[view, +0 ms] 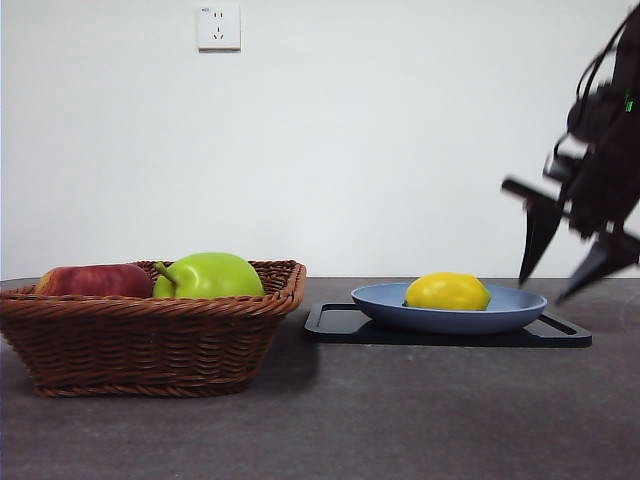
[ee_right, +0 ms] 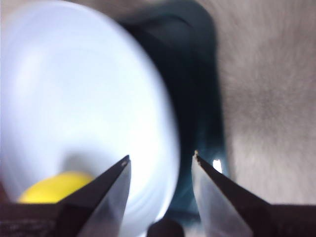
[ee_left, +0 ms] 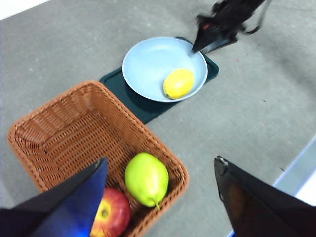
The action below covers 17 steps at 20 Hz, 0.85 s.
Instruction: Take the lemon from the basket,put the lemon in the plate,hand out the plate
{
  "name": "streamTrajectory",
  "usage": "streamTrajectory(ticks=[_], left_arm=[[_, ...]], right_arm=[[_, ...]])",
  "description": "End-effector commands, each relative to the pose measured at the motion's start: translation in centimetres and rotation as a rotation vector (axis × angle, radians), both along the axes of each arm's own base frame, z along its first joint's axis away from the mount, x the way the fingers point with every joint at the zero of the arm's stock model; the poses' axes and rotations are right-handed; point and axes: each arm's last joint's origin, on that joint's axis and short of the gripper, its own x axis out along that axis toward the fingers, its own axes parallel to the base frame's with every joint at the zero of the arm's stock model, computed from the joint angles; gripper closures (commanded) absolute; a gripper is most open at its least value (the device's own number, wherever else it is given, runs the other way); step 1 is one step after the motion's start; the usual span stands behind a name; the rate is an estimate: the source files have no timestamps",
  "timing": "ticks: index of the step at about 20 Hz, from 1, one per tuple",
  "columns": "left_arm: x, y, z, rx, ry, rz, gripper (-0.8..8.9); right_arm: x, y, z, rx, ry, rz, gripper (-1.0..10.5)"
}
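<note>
Smooth oval lemon (view: pixel 447 291) on matte round plate (view: pixel 510 309) — right gripper (view: pixel 565 268) jaws apart; left gripper (ee_left: pixel 160 197) too.

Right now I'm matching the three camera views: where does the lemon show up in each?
Front view: the lemon lies in the plate, right of centre.
Left wrist view: lemon near the plate's rim.
Right wrist view: only a yellow edge.
Shared landmark: the plate.

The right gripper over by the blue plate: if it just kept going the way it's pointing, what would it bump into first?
Most likely the plate: the right gripper is open and its jaws straddle the rim, above the black tray. The blur leaves depth unsure.
</note>
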Motion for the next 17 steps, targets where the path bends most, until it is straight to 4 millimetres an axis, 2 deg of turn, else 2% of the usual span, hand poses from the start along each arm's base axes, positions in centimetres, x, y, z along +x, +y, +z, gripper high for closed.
streamTrajectory(ticks=[1,3,6,8,10,13,17], left_arm=[[0.8,-0.7,0.2,0.054,-0.068,0.002,5.40],[1.8,-1.3,-0.2,0.158,-0.133,0.050,6.70],[3.5,-1.9,-0.9,0.238,-0.160,0.097,7.92],[4.8,-1.9,-1.2,0.248,-0.162,0.125,8.08],[5.6,-1.5,-1.3,0.239,-0.156,0.147,8.08],[6.5,-0.1,-1.3,0.183,-0.133,0.140,8.08],[6.5,2.2,-3.0,0.099,-0.179,0.178,8.08]], right_arm=[[-1.0,0.0,3.7,-0.032,-0.107,0.042,7.3],[-2.8,0.0,6.8,-0.068,-0.171,0.052,7.6],[-6.4,0.9,11.2,-0.118,-0.270,0.136,8.9],[-8.9,2.1,13.8,-0.134,-0.352,0.205,9.4],[-11.3,3.5,15.8,-0.174,-0.424,0.244,9.4],[-14.9,5.7,17.8,-0.309,-0.551,0.278,9.4],[-19.5,7.1,17.8,-0.346,-0.760,0.280,9.4]])
